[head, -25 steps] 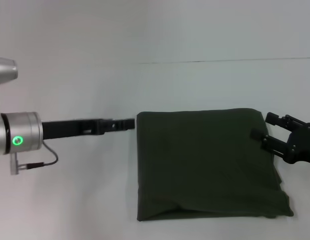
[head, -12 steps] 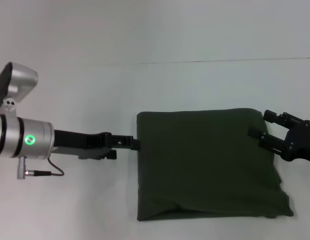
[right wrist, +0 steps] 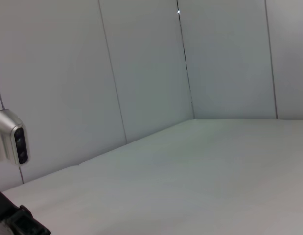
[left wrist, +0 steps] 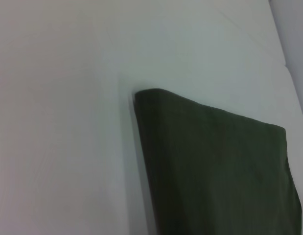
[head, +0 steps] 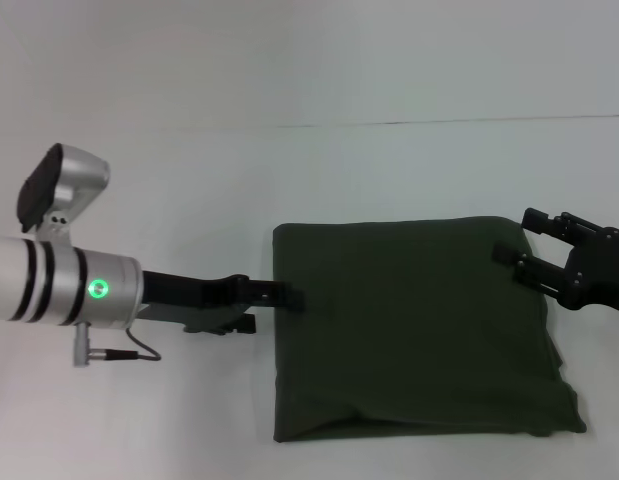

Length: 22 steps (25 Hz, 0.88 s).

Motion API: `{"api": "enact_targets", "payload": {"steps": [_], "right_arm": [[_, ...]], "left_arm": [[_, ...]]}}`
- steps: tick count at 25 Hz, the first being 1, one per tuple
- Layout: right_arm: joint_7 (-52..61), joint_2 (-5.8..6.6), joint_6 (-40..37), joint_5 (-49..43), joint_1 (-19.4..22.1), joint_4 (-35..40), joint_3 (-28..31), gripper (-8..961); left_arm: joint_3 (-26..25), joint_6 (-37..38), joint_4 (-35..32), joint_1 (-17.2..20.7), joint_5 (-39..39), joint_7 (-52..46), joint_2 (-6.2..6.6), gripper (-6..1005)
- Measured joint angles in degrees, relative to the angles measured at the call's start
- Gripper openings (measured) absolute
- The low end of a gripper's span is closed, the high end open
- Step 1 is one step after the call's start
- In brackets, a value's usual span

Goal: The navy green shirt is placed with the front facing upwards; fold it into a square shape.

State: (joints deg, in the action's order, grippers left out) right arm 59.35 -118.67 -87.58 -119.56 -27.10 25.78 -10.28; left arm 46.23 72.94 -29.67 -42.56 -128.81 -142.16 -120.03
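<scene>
Now: navy green shirt (head: pixel 414 325) lies folded square on desk (head: pixel 189 180). Left gripper (head: pixel 289 296) at its left edge, open; right gripper (head: pixel 519 240) open beside right edge.

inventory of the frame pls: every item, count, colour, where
navy green shirt: 1, dark olive green, folded into a rough square, lying flat on the table right of centre
table: 1, white, under everything
wall panels: several, pale grey, behind the table in the right wrist view
left gripper: 1, black, at the shirt's left edge
right gripper: 1, black, open, over the shirt's far right corner
</scene>
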Motion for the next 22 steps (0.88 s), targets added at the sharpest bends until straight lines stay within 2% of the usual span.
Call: {"api": "enact_targets", "payload": {"steps": [11, 21, 22], "right_arm": [[0.8, 0.02, 0.0, -0.1, 0.0, 0.8, -0.1, 706], [1.1, 0.02, -0.1, 0.1, 0.0, 0.8, -0.1, 708], [1.2, 0.03, -0.2, 0.1, 0.0, 0.8, -0.1, 707]], "left_arm": [[0.2, -2.5, 1.8, -2.5, -0.3, 0.1, -1.41, 947], [0.8, -4.1, 3.7, -3.6, -0.4, 0.1, -1.59, 947], [1.2, -4.5, 3.9, -3.6, -0.4, 0.0, -1.6, 923]]}}
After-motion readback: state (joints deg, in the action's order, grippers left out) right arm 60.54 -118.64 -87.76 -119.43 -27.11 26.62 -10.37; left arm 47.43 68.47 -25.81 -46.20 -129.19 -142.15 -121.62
